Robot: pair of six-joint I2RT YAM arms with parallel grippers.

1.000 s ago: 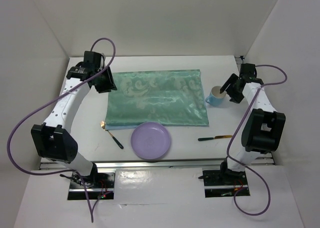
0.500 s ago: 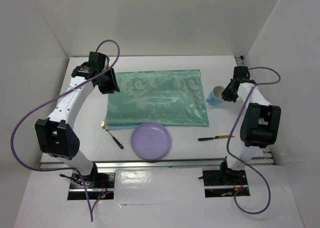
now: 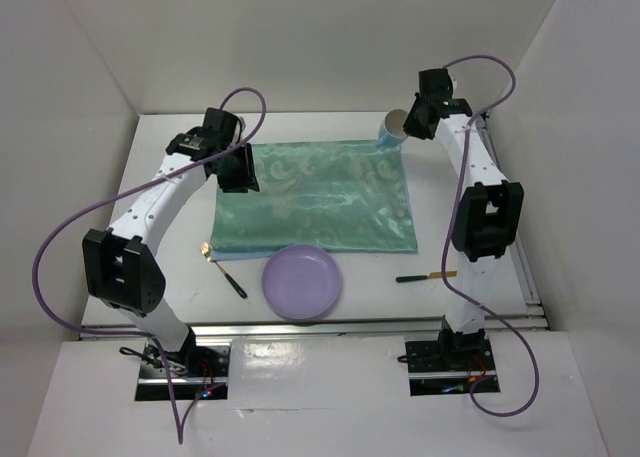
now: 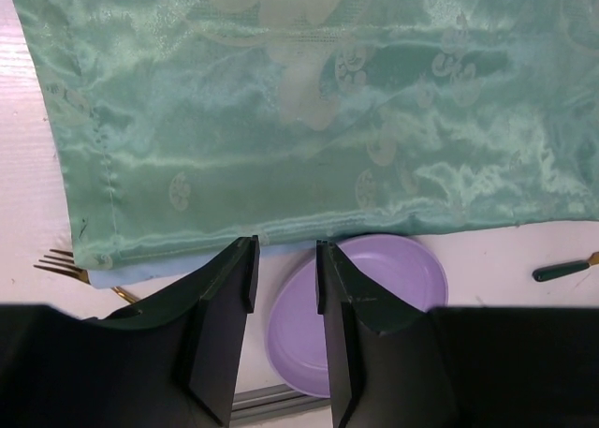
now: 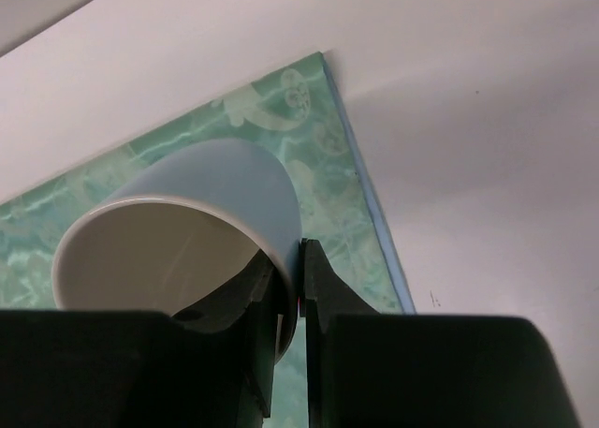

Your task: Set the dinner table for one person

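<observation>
**Two arms out, one pinching a cup**

From above, the white table [image 3: 375, 292] filled the floor between the walls, with its metal rail along the near edge. A green cloth [image 3: 320, 197] lay at its middle. A purple plate [image 3: 301, 281] overlapped the cloth's near edge, with a fork [image 3: 225, 269] to its left and a knife [image 3: 425, 276] to its right. The left gripper [image 3: 243, 177] hung over the cloth's left edge. The right gripper [image 3: 408, 129] held a blue cup [image 3: 392, 130] at the cloth's far right corner.

The left wrist view showed the left gripper [image 4: 283, 269] with jaws partly apart and nothing between them, above the cloth [image 4: 309, 119], plate [image 4: 374, 297] and fork tines [image 4: 58, 259].

The right wrist view showed the right gripper [image 5: 292, 278] closed on the cup's [image 5: 206, 194] wall, one finger inside and one outside. The cup was tilted, mouth toward the camera, over the cloth's [image 5: 328, 194] corner. Whether it touched the cloth could not be told.
</observation>
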